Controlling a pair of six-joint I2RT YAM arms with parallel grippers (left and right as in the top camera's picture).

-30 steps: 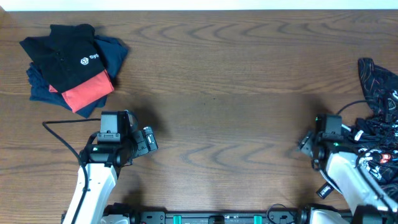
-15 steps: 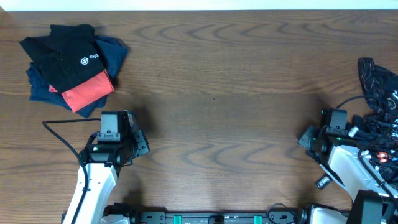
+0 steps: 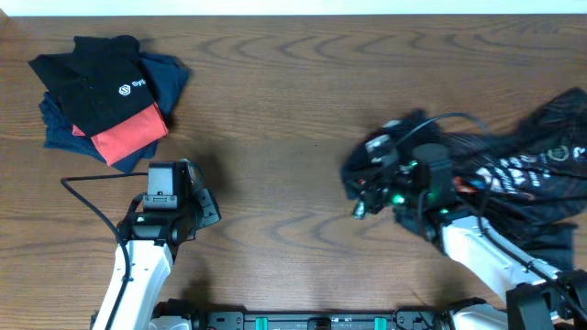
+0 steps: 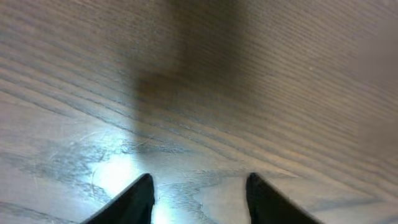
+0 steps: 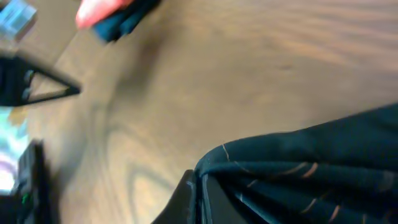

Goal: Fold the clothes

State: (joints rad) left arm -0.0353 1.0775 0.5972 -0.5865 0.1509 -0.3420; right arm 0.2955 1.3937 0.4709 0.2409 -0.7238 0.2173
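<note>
The clothes, a black jersey [image 3: 514, 170] with copper lines and white lettering, lie stretched from the table's right edge toward the middle. My right gripper [image 3: 359, 183] is at the jersey's left end. In the right wrist view the gripper [image 5: 199, 182] is shut on a bunched fold of the jersey [image 5: 298, 168], well above the wood. My left gripper [image 3: 213, 209] hovers at the lower left, far from the jersey. Its dark fingertips [image 4: 138, 198] stand apart, and only bare table shows between them in the left gripper [image 4: 199, 194].
A stack of folded garments [image 3: 105, 92], a black top with a white logo over navy and coral-red pieces, sits at the far left; it also shows in the right wrist view as folded garments [image 5: 115, 15]. A black cable [image 3: 92, 186] trails beside the left arm.
My right arm has swung left from the table's right edge toward the middle, pulling the jersey out across the wood. My left gripper's fingers have come closer together; that arm stayed put.
</note>
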